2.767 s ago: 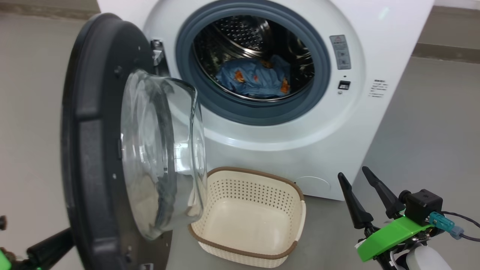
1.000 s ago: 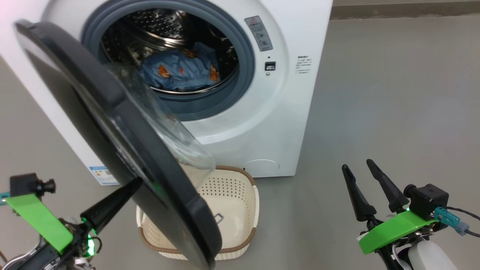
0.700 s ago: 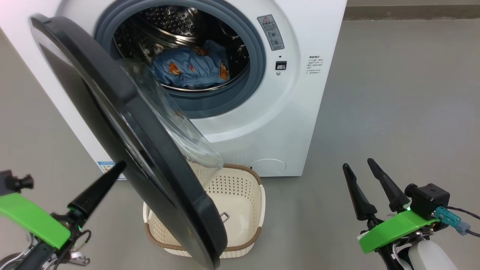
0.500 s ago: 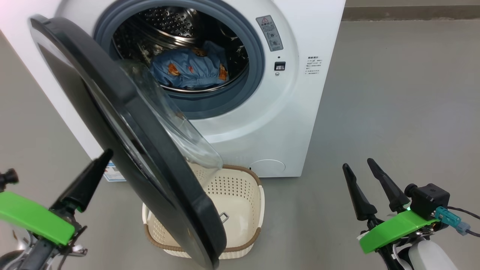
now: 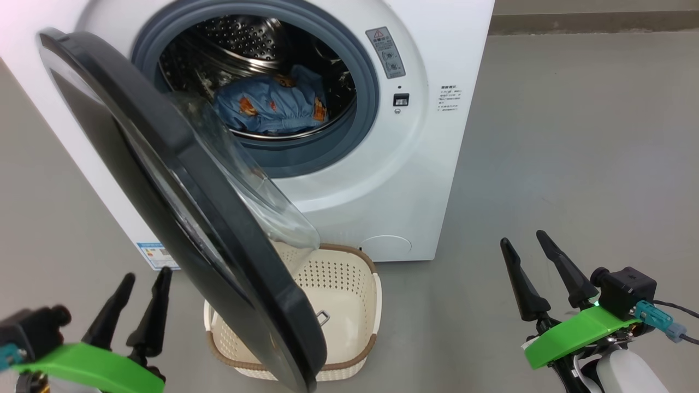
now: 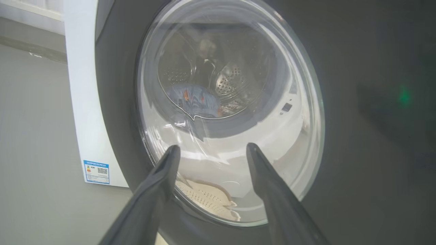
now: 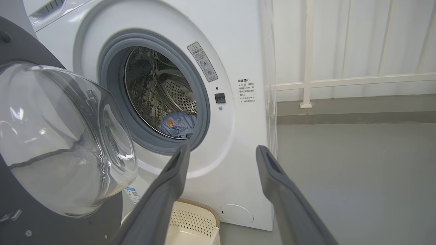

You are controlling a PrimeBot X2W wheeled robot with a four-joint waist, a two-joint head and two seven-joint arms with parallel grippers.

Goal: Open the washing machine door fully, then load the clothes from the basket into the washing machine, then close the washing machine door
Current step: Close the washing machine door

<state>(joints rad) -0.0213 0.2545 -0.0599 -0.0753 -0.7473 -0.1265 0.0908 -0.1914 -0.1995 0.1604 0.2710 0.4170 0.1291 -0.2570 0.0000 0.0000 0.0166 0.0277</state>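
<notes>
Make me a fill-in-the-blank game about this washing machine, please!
1. The blue clothes lie inside the shiny ____ of the washing machine.
2. The washing machine door stands ____, not shut.
3. The basket looks ____ of clothes.
4. The left gripper and the right gripper both hold ____.
Missing words: drum, open, empty, nothing.

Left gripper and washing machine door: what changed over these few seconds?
The left gripper, whose fingertip was at the outer face of the washing machine door a second ago, has drawn back down-left, open and clear of it. The door, wide open earlier, now stands swung part-way toward shut. Unchanged: clothes in the drum, empty basket, open right gripper.
</notes>
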